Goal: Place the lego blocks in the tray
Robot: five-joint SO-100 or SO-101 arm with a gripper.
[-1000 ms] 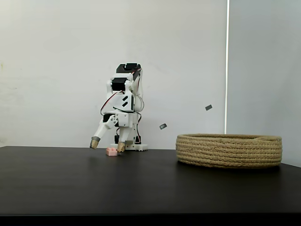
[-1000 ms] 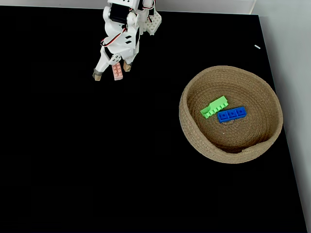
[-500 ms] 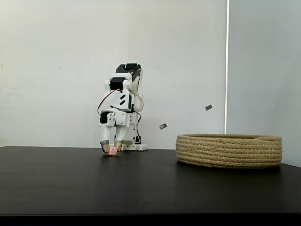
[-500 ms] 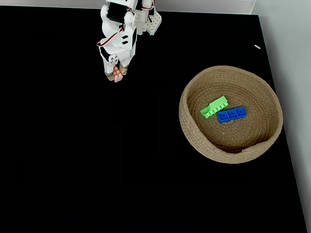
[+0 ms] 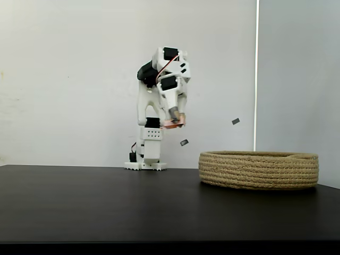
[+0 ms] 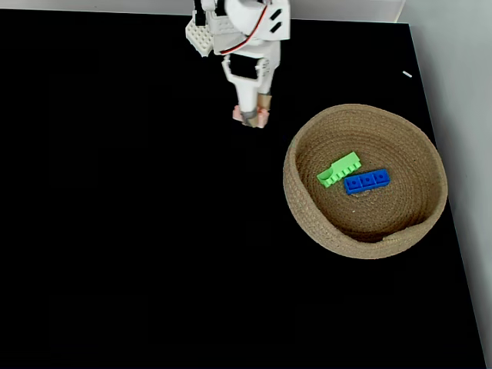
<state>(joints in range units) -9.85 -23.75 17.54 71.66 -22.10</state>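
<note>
My gripper (image 5: pixel 175 120) (image 6: pixel 251 117) is shut on the tiny pale pink lego block (image 5: pixel 172 124) (image 6: pixel 251 118) and holds it high above the black table, left of the tray in both fixed views. The tray (image 5: pixel 258 169) (image 6: pixel 307 215) is a wide round basket of coiled tan rope at the right. Inside it lie a long green lego block (image 6: pixel 340 169) and a long blue lego block (image 6: pixel 367 181), side by side.
The arm's white base (image 5: pixel 144 166) (image 6: pixel 201 37) stands at the back of the black table (image 5: pixel 106 207) (image 6: pixel 115 231). A white wall rises behind it. The table's right edge (image 6: pixel 453 231) runs close past the tray.
The gripper closed on the pink block on the table, then lifted it up and swung it right, toward the tray. The blocks in the tray have not moved.
</note>
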